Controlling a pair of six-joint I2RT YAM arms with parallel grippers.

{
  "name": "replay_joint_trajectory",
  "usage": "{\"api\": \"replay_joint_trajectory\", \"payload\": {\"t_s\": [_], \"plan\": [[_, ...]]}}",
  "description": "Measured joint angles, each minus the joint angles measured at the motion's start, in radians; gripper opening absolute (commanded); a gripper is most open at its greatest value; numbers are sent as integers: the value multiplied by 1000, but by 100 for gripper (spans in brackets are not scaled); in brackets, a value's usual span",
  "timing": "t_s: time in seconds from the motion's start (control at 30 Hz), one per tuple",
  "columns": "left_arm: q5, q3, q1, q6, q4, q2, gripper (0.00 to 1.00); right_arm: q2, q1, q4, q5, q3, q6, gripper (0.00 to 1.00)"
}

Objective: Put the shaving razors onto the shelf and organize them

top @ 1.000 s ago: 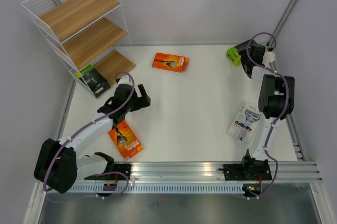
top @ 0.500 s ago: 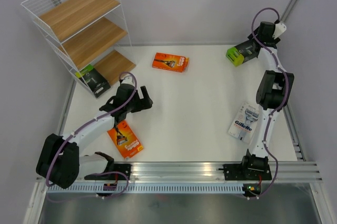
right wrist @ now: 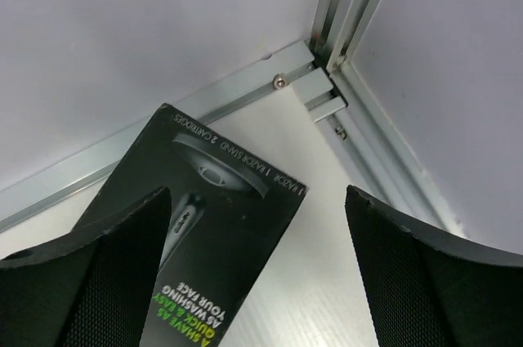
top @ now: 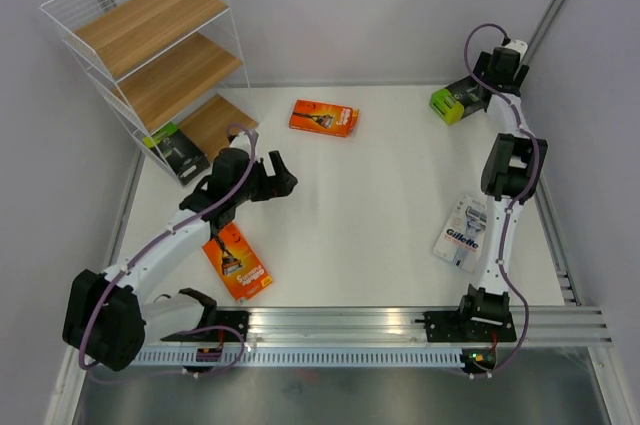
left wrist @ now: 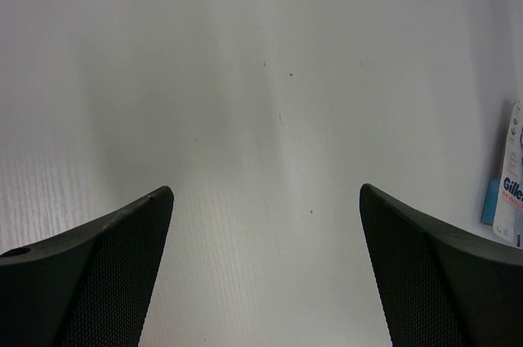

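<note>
A: Wood boards in a white wire frame make up the shelf (top: pixel 150 45), seen from above at the far left. What is spread on the desk (top: pixel 380 195)?

B: One black-and-lime pack (top: pixel 175 152) lies at the near end of the lowest board; whether it rests on the board cannot be told. A far orange pack (top: pixel 323 117) is set mid-desk, a near orange pack (top: pixel 237 263) at the near left, and the Gillette pack (top: pixel 465 232) at the near right. A corner black pack (top: pixel 452 101) lies far right, by the right tool (top: pixel 478 85). The left tool (top: pixel 280 173) hangs between the two orange packs.

A: And from the left wrist?

B: Fingers (left wrist: pixel 98 273) are spread wide over bare desk, with nothing held.

A: The right wrist?

B: Its fingers (right wrist: pixel 82 273) are likewise parted, and the corner black pack is seen below them, not gripped. An approach for pick-up is judged to be in hand. Descent and closing across the pack's narrow width would be called for next.
</note>
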Motion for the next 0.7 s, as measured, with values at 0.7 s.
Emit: {"api": "replay_joint_trajectory", "payload": {"t_s": [0.7], "plan": [[49,75,3,1,-13,62,100,156,-81,217,-517,88,-90,96]]}}
